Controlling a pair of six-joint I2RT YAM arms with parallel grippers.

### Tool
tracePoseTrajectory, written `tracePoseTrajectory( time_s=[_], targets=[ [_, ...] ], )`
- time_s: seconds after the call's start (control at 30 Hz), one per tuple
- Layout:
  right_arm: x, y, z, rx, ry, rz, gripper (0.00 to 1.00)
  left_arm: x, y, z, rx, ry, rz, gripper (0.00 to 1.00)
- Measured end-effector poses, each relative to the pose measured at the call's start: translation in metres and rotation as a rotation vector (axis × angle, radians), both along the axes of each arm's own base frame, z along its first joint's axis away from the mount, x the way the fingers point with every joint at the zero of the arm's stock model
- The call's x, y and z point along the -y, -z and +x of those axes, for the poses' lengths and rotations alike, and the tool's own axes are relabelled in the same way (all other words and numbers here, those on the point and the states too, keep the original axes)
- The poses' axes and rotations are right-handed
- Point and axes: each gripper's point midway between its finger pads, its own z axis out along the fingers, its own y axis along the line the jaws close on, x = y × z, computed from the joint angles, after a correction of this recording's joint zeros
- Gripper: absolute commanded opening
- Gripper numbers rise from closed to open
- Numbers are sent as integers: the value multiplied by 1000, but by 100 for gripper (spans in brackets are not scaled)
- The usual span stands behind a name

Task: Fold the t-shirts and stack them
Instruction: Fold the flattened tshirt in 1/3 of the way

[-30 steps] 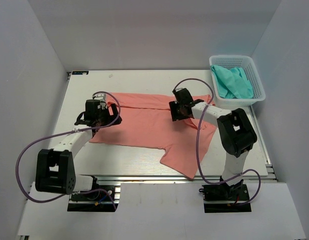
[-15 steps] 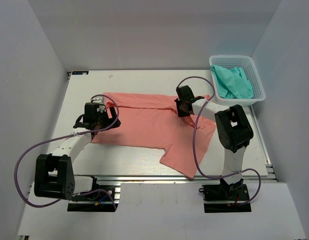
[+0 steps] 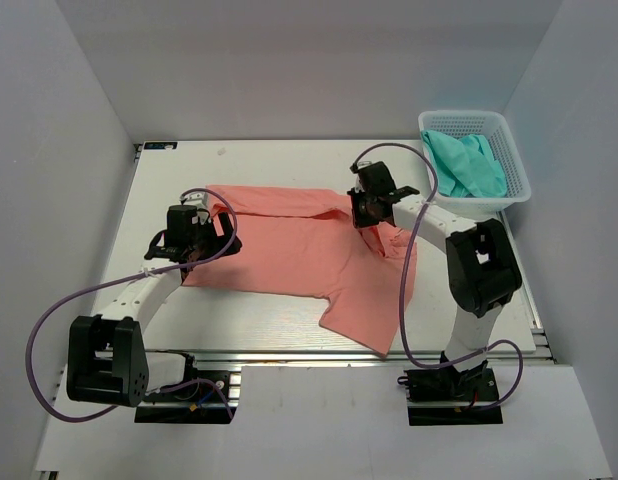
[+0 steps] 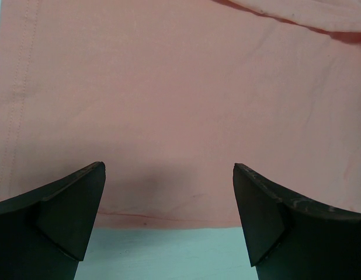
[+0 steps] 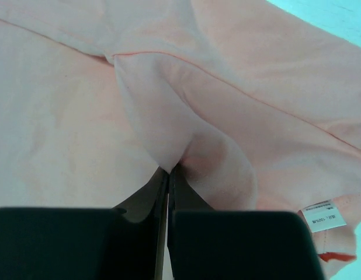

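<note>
Salmon-pink shirt (image 3: pixel 289 250) flat on the white table (image 3: pixel 179 170), one fold pinched up.
Thin soft cloth, faintly creased, with a stitched hem and a small white label (image 5: pixel 323 213) by the neck. Right gripper (image 5: pixel 169 178) has its dark fingers pressed together on a raised ridge of pink fabric near that label. Left gripper (image 4: pixel 169 198) is spread wide over the shirt's left edge, holding nothing; contact with the cloth cannot be told. Teal shirt (image 3: pixel 467 165) lies crumpled in the white lattice basket (image 3: pixel 520 180) at the far right corner.
</note>
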Motion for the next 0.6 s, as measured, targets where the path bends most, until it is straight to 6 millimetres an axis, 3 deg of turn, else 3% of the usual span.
tracePoseTrajectory(
  time_s=[0.17, 0.37, 0.6],
  targets=[
    [-3, 0, -4, -10, -34, 5, 0, 2, -1, 0, 4, 8, -8, 100],
    [5, 7, -4, -27, -26, -50, 14, 2, -1, 0, 5, 11, -9, 100],
    [19, 20, 0, -47, 9, -144, 20, 2, 0, 0, 2, 14, -4, 100]
  ],
)
